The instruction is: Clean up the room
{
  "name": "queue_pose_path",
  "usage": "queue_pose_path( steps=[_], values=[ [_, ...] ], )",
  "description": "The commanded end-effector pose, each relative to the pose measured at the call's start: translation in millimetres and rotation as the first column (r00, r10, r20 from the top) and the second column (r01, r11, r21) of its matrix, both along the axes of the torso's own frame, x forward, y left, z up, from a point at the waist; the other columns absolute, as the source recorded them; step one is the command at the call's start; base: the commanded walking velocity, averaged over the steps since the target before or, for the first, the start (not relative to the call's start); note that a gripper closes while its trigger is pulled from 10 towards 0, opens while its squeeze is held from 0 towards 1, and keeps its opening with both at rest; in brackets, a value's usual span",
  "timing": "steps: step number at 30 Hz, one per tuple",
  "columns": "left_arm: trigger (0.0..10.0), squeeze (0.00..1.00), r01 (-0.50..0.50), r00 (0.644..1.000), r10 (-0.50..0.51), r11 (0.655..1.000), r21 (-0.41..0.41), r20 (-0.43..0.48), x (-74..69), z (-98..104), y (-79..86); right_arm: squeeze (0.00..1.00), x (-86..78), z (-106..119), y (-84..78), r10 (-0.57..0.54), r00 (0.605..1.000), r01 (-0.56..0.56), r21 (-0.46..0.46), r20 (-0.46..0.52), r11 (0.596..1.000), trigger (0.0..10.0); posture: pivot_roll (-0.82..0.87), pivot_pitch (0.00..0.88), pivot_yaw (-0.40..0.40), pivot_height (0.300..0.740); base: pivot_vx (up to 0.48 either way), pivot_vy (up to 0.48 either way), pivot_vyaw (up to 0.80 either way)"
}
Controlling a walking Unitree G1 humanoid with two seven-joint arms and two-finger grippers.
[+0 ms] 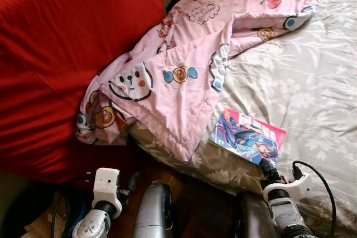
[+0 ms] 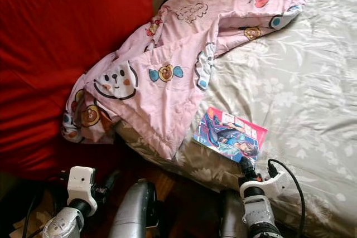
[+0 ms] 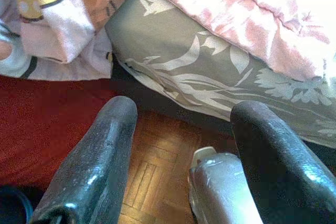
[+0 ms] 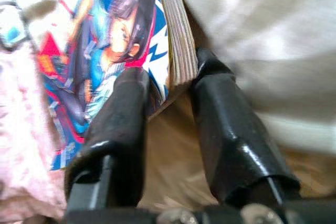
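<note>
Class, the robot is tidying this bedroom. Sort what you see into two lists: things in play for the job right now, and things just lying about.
In play:
comic book, on the bed near its edge
right gripper, fingers astride the book's corner

Lying about:
pink blanket
bed sheet
red cover
left gripper, open, idle above the wooden floor

You are in a home bedroom: a bed with a grey leaf-patterned sheet (image 1: 312, 82), a pink cartoon-printed quilt (image 1: 189, 65) at 12 o'clock, and wooden parquet floor (image 3: 157, 166) beneath.

Right end effector (image 4: 168, 85) extended, fingers parted; left end effector (image 3: 184, 114) low, open.
</note>
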State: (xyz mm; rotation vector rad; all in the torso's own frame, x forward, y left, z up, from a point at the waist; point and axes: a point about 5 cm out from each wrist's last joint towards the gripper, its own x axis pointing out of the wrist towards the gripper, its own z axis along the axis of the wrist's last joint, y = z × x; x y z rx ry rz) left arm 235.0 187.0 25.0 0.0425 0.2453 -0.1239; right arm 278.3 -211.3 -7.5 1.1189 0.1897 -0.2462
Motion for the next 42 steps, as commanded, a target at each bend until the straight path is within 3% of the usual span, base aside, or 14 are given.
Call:
queue_pose_path(
  steps=[1, 3, 7, 11, 12, 15, 16, 17, 20, 25, 34, 42],
  values=[
    [10.0, 0.0, -0.006, 0.999, 0.007, 1.0, 0.019, -0.042, -7.6, -11, 2.2, 0.0, -0.3, -1, 8.0, 0.024, 1.0, -0.024, 0.002, 0.011, 1.0, 0.0, 0.07, 0.195, 0.126, 0.612, 0.0, 0.0, 0.0],
    [10.0, 0.0, -0.014, 0.999, 0.014, 1.0, 0.017, -0.037, -5.2, -13, 1.3, 0.0, 5.0, 6, 7.4, 0.023, 0.998, -0.021, -0.039, 0.056, 0.999, 0.0, 0.06, 0.187, 0.119, 0.612, 0.0, 0.0, 0.0],
    [10.0, 0.0, -0.021, 0.999, 0.022, 0.999, 0.027, -0.041, -3.0, -17, 0.5, 0.0, 8.4, 10, 6.8, 0.013, 0.998, -0.007, -0.118, 0.054, 0.993, 0.0, 0.03, 0.172, 0.097, 0.612, 0.0, 0.0, 0.0],
    [10.0, 0.0, -0.031, 0.998, 0.031, 0.999, 0.019, -0.049, -2.2, -23, -1.9, 0.0, 9.9, 19, 15.7, 0.066, 0.992, -0.035, -0.282, 0.103, 0.959, 0.0, 0.01, 0.162, 0.081, 0.612, 0.0, 0.0, 0.0],
    [10.0, 0.0, -0.041, 0.998, 0.042, 0.999, 0.011, -0.05, -1.4, -25, -2.8, 0.0, 8.7, 24, 16.9, 0.082, 0.989, -0.033, -0.363, 0.121, 0.931, 0.0, 0.0, 0.157, 0.072, 0.612, 0.0, 0.0, 0.0],
    [10.0, 0.0, -0.048, 0.997, 0.048, 0.999, 0.007, -0.052, -0.6, -26, -3.9, 0.0, 7.9, 30, 15.9, 0.084, 0.986, -0.017, -0.41, 0.146, 0.912, 0.7, 0.0, 0.152, 0.066, 0.612, 0.0, 0.0, 0.0],
    [10.0, 0.0, -0.051, 0.997, 0.051, 0.999, 0.004, -0.053, -0.4, -27, -4.4, 0.0, 7.8, 32, 15.3, 0.092, 0.984, -0.018, -0.434, 0.151, 0.901, 6.4, -0.01, 0.147, 0.057, 0.612, 0.0, 0.0, 0.0],
    [10.0, 0.0, -0.057, 0.997, 0.057, 0.998, 0.0, -0.055, 0.0, -28, -5.0, 0.0, 7.7, 36, 13.3, 0.1, 0.984, -0.017, -0.478, 0.15, 0.878, 10.0, -0.02, 0.142, 0.051, 0.612, 0.0, 0.0, 0.0],
    [10.0, 0.0, -0.071, 0.996, 0.07, 0.997, -0.014, -0.06, 0.8, -30, -6.5, 0.0, 8.1, 44, 9.4, 0.119, 0.98, -0.01, -0.552, 0.162, 0.834, 10.0, -0.03, 0.135, 0.043, 0.612, 0.0, 0.0, 0.0],
    [10.0, 0.0, -0.118, 0.991, 0.115, 0.992, -0.04, -0.072, 3.3, -34, -6.2, 0.0, 15.5, 64, 3.0, 0.159, 0.969, 0.014, -0.687, 0.187, 0.727, 10.0, -0.03, 0.112, 0.026, 0.631, 0.0, 0.0, 0.0],
    [10.0, 0.0, -0.194, 0.973, 0.183, 0.979, -0.067, -0.141, 1.0, -47, 2.3, 0.0, 29.7, 91, 11.9, 0.21, 0.95, 0.034, -0.748, 0.23, 0.663, 10.0, -0.04, 0.099, 0.018, 0.686, 0.0, 0.0, 0.0],
    [10.0, 0.0, -0.239, 0.942, 0.216, 0.969, -0.062, -0.256, -14.8, -67, 8.6, 0.0, 25.3, 80, 21.0, 0.273, 0.949, -0.052, -0.775, 0.158, 0.629, 10.0, -0.05, 0.101, 0.007, 0.74, 0.0, 0.0, 0.0]
  ],
)
